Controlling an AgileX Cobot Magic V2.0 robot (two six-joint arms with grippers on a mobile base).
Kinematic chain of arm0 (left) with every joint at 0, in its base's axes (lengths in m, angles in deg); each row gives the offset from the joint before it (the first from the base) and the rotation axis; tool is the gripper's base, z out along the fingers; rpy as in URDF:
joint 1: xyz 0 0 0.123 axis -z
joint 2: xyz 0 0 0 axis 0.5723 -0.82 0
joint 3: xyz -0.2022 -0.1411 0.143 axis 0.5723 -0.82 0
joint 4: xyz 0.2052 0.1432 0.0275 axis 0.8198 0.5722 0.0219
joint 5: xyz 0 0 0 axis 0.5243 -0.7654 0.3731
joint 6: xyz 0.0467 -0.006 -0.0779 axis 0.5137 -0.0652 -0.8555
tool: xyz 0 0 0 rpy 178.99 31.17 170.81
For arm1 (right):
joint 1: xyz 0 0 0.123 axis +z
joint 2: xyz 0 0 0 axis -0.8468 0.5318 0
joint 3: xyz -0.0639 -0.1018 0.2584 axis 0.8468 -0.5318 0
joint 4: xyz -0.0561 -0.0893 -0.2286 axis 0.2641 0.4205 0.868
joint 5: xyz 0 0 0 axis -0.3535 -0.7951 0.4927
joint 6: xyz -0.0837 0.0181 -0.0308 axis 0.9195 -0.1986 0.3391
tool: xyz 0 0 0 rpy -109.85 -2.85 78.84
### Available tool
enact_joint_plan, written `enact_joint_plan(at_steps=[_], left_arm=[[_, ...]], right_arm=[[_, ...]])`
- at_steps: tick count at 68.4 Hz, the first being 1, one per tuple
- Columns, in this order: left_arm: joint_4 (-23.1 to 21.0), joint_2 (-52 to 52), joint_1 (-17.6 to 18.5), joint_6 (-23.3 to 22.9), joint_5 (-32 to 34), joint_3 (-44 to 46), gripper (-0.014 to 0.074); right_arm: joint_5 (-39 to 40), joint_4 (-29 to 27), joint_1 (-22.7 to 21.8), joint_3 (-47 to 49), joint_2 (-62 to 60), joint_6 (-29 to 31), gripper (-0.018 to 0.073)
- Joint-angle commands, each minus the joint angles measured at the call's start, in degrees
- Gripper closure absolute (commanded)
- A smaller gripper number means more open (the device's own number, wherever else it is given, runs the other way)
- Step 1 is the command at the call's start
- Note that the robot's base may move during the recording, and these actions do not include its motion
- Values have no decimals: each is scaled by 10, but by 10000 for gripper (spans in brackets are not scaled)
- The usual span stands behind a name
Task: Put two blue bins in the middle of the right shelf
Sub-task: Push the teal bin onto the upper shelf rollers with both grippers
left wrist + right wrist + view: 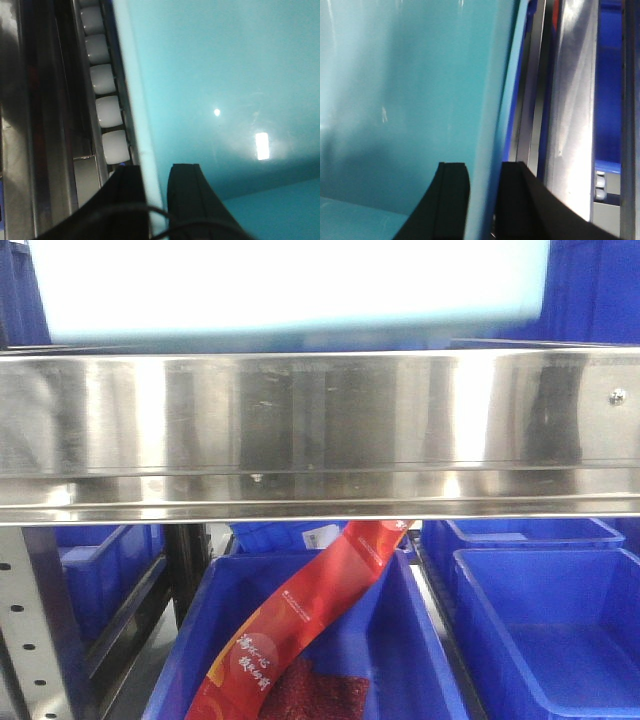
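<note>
My left end effector is clamped on the rim of a pale aqua bin: one black finger sits outside the wall, the other inside, with the thick pale rim running up between them. Just beside that rim, on the outer side, a row of white rollers lies in a steel track.

My right end effector grips the opposite wall of the same bin in the same way, one finger inside the tub and the other outside, the wall pinched between. Beyond the outer finger lie a shiny steel rail and patches of darker blue.

From the front camera, the bin shows as a pale, overexposed block directly above the wide stainless front rail of the shelf; whether it rests on the tier or hangs just over it, I cannot tell. Below the rail sit dark blue ribbed bins, and the middle one holds a red printed packet leaning up towards the rail. A perforated upright stands below the rail at its left end.
</note>
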Motion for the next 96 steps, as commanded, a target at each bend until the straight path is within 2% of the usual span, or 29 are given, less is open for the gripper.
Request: enact_joint_plan(at_steps=[1,10,14,19,26,35,39,43,58,67,72,74,80,88,91,96], left_arm=[[-13,-2,3,10,31,8,707],[-6,-14,3,10,33,7,674],[-5,-15,3,10,33,7,617],[-5,-15,3,10,33,7,510],[-5,-15,3,10,33,7,323],[-5,-15,3,10,31,7,95],[-5,-13,3,10,31,7,26],[-5,-6,3,10,31,7,-11],[-3,55,3,10,40,9,-3],[1,103,3,10,50,9,28],[18,129,3,10,58,9,99],[25,138,3,10,61,9,141],[46,163,3,10,62,9,337],[61,189,0,10,62,5,606],[68,198,0,10,65,-2,708],[82,215,0,6,81,-25,707]], right_arm=[[41,16,0,2,1,12,715],[50,22,0,2,7,12,715],[50,27,0,2,7,12,707],[46,30,0,2,7,12,639],[42,31,0,2,7,12,440],[42,31,0,2,6,12,65],[42,34,0,2,3,9,-21],[42,35,0,2,-3,9,-9],[49,41,0,9,-46,9,-8],[56,49,0,12,-82,9,64],[58,63,0,12,-103,9,165],[58,72,0,12,-112,9,234],[57,101,0,12,-134,9,464],[68,121,0,3,-157,-8,719],[75,129,0,-6,-166,-10,722],[92,138,0,-31,-183,-10,721]])
